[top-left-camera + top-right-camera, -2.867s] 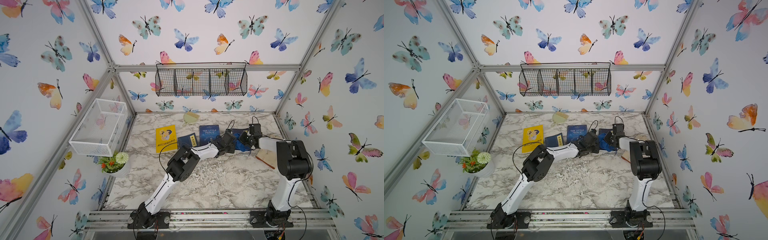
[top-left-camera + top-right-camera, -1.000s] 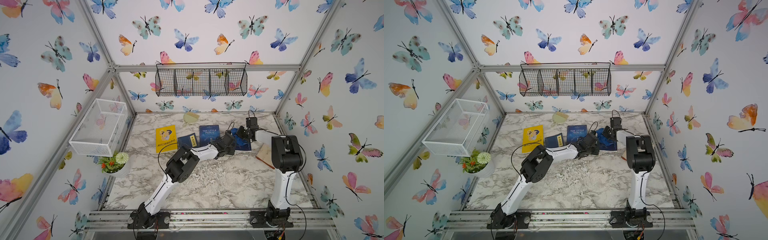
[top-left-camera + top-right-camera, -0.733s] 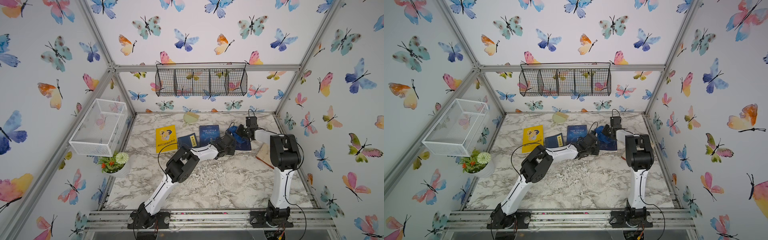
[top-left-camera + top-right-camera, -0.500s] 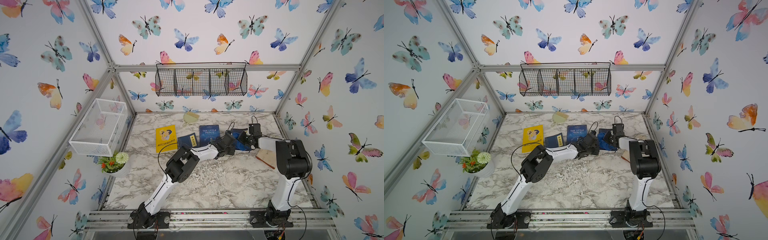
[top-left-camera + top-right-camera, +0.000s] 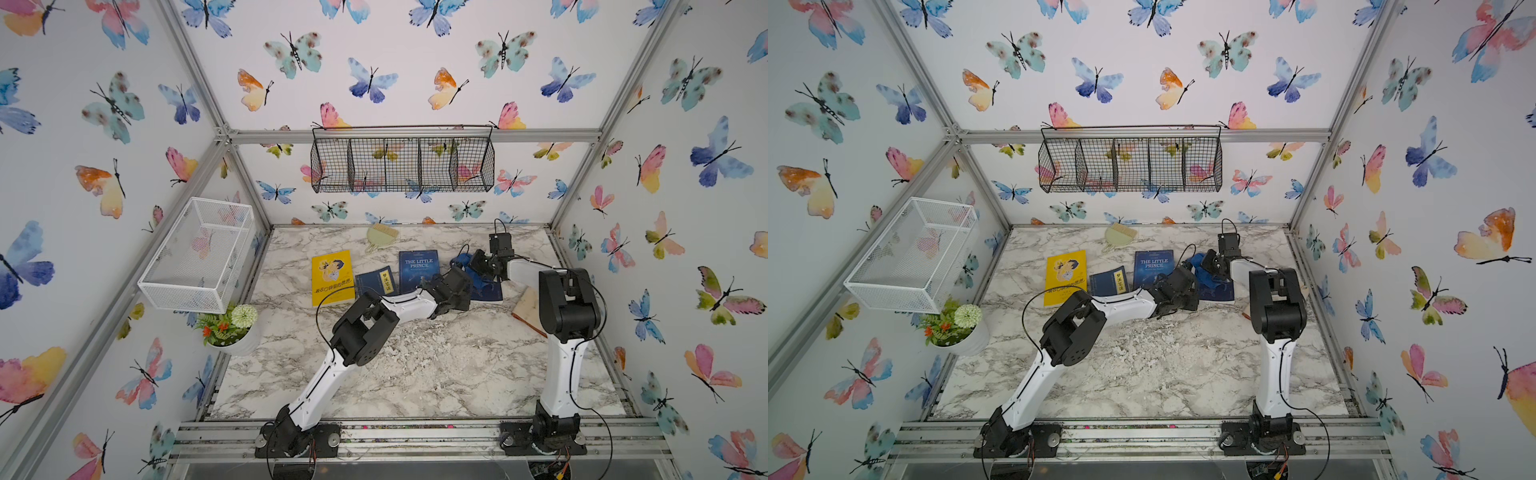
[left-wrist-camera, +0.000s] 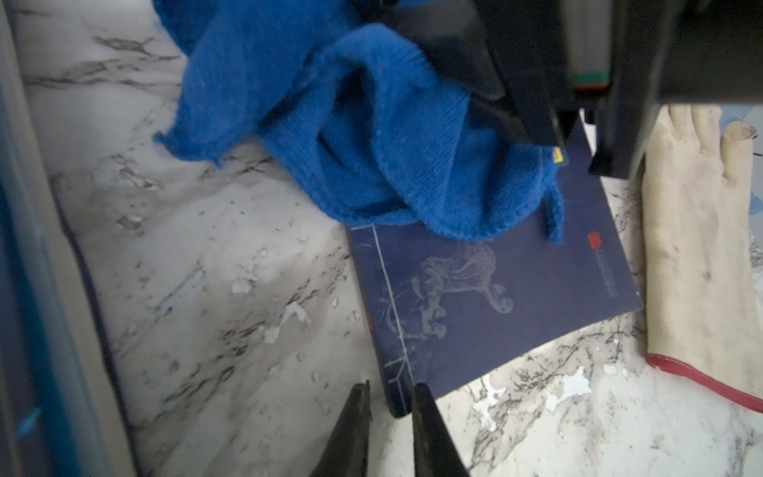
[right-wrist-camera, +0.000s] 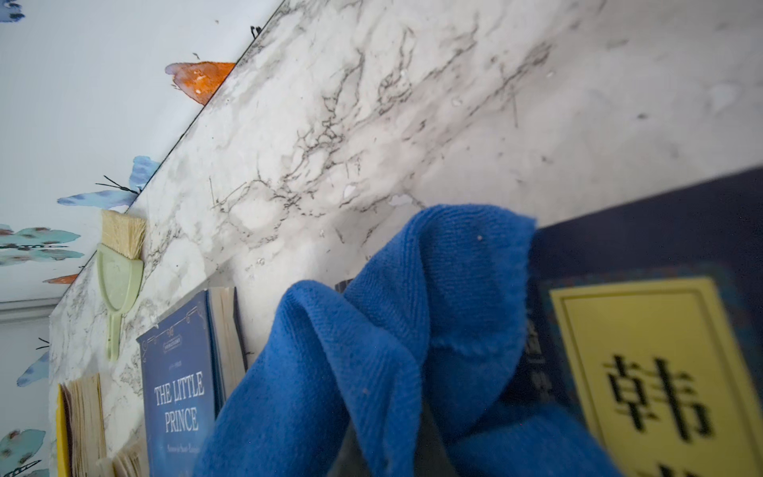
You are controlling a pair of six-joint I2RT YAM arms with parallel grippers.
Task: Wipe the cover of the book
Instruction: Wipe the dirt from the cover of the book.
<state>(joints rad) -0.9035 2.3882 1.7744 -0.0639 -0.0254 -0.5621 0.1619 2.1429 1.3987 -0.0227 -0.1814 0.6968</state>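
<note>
Right fingers (image 6: 530, 111) clamp blue cloth (image 6: 371, 124) on book (image 6: 495, 297), left fingers (image 6: 429, 433) slightly apart, marble tabletop (image 5: 415, 365), butterfly walls (image 5: 415, 62).

Both my top views look down from high over the near edge of the bench (image 5: 415, 374) toward its far edge, nearly identical. My left wrist camera sits close above the navy book (image 6: 516, 297) and blue cloth (image 6: 371, 124). My right wrist camera skims low past that cloth toward the far left.
</note>
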